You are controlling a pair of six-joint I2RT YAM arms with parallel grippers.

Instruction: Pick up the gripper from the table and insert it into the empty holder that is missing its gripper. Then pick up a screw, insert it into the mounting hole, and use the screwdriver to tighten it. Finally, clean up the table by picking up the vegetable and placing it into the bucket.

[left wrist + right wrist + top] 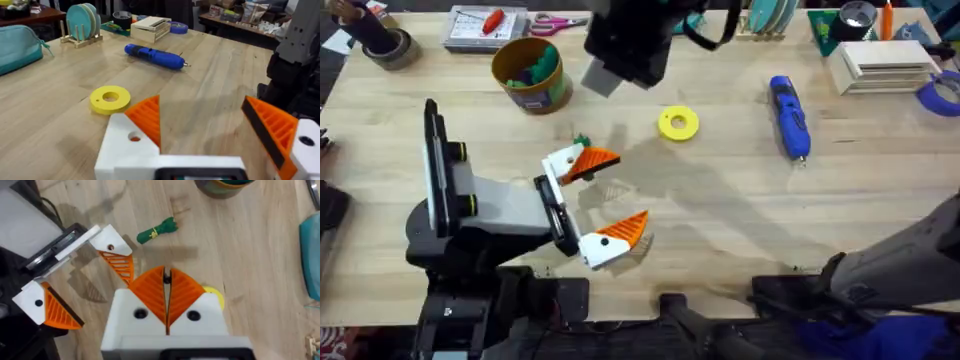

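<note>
Right hand [166, 280] hangs high over the middle of the table [740, 220], its orange pads pressed together; whether a screw sits pinched between them, I cannot tell. Below it the left hand [620, 192] lies spread wide, holding nothing, both white mounts wearing orange. The gripper [598, 160] looks seated in the holder [563, 163] on the far finger, and the mounting hole [134, 137] looks unfilled, so the screw seems to be the step in hand.

To do it well: come straight down over that hole, keep the screw upright, and let go only once it stands by itself. The left hand should hold steady.

Just beyond that finger lies the vegetable [157, 229], on bare wood, near the yellow ring [678, 123]. The bucket [535, 98] stands toward the far edge, left of the middle, with green already inside. The screwdriver [789, 117] lies well apart, toward the far right corner.

Light plank wood, smooth. Scissors [558, 21], a disc rack [82, 22] and a teal pouch [17, 47] line the far edge.
</note>
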